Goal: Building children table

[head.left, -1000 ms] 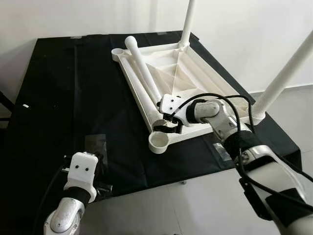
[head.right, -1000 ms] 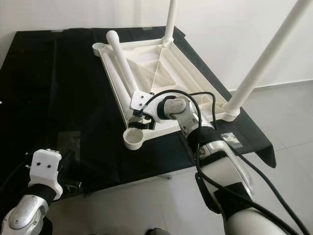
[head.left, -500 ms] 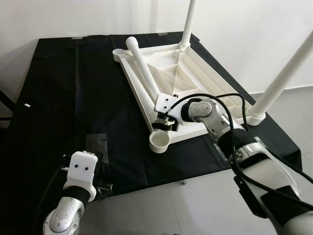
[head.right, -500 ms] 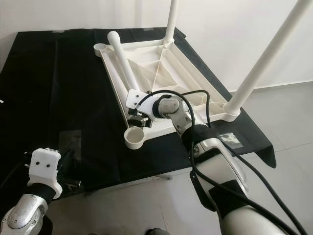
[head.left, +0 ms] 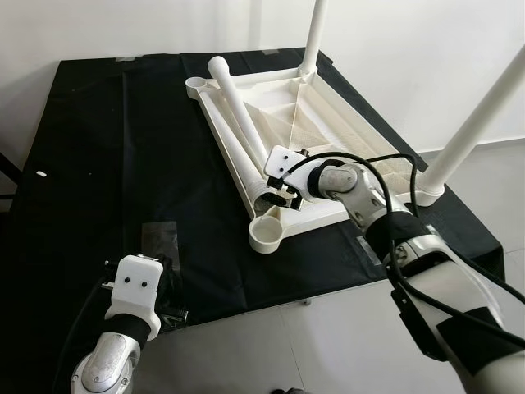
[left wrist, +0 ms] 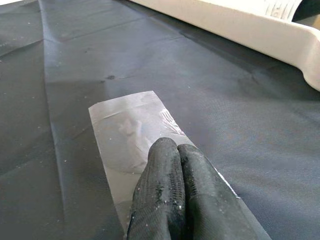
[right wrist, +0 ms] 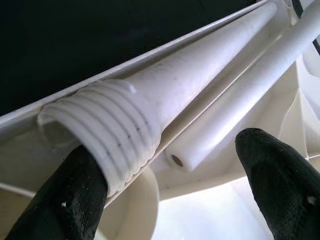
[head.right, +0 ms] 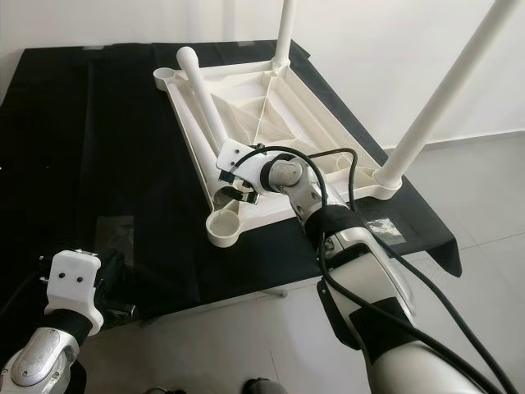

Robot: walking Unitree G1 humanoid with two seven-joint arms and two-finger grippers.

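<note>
The right hand [head.left: 277, 190], open, straddles the loose leg's [head.left: 238, 115] threaded end, poised to grasp it for the socket [head.left: 267, 235] just below.

No text to call out here: nothing readable on the white tabletop [head.left: 320, 131], none on the black cloth [head.left: 107, 148] over the counter, and the clear tape strip [left wrist: 135, 127] carries no print. A raised mark shows on the white plastic edge [left wrist: 280, 7], too blurred to read
</note>
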